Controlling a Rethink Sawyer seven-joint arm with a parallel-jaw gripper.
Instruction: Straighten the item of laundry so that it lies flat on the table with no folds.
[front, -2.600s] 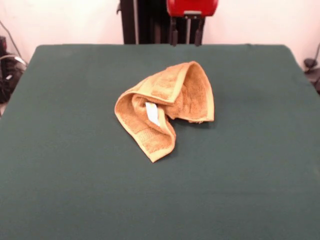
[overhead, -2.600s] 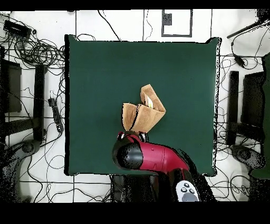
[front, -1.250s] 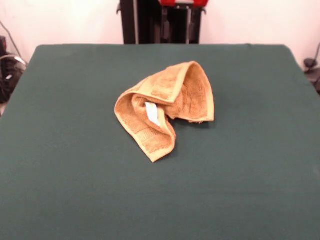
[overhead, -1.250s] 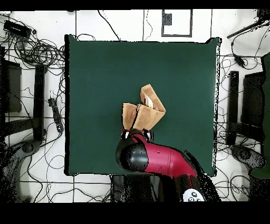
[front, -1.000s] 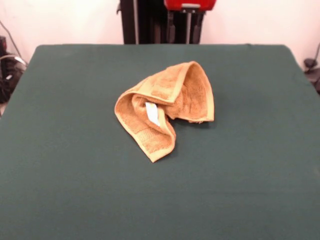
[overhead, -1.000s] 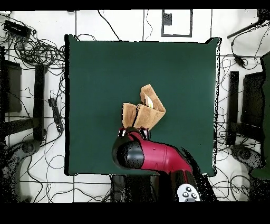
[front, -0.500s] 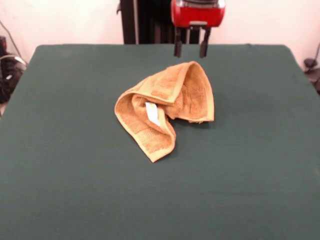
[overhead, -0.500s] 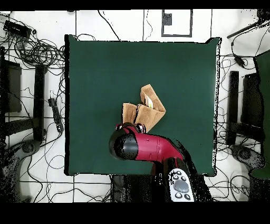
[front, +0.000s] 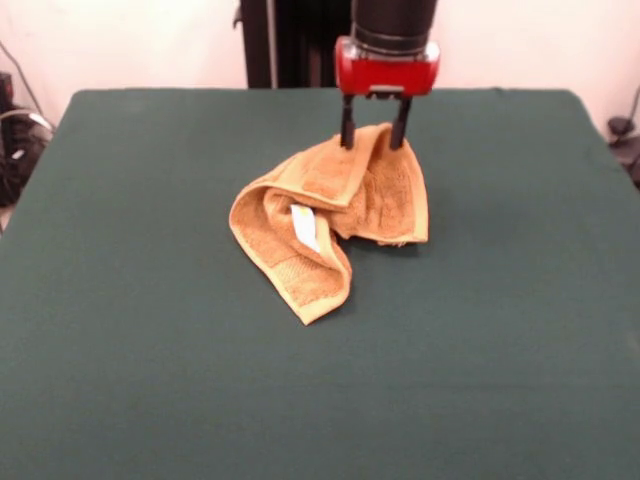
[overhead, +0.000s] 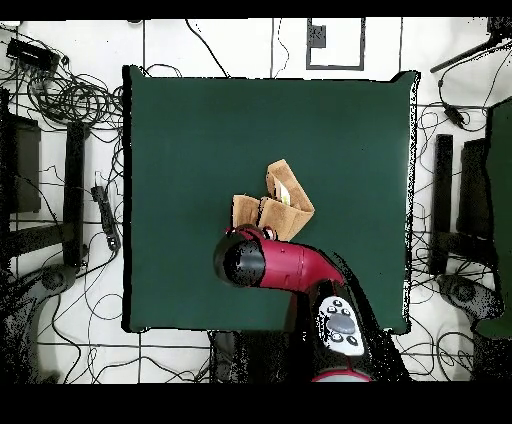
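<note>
Front view: crumpled towel (front: 335, 215), long axis near-left to far-right.

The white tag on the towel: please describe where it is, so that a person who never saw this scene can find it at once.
On the dark green table lies one crumpled orange-tan towel, below the open gripper. The white tag sits in the fold at the middle of the towel; it is the only white thing on it.

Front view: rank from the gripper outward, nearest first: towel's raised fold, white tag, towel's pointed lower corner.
Gripper is open, up top.
1. Raised top fold of the orange-tan terry towel: between the fingers, far side of the dark green felt table.
2. Small white tag: mid-towel, left of the gripper.
3. Pointed lower corner: nearest the camera.
</note>
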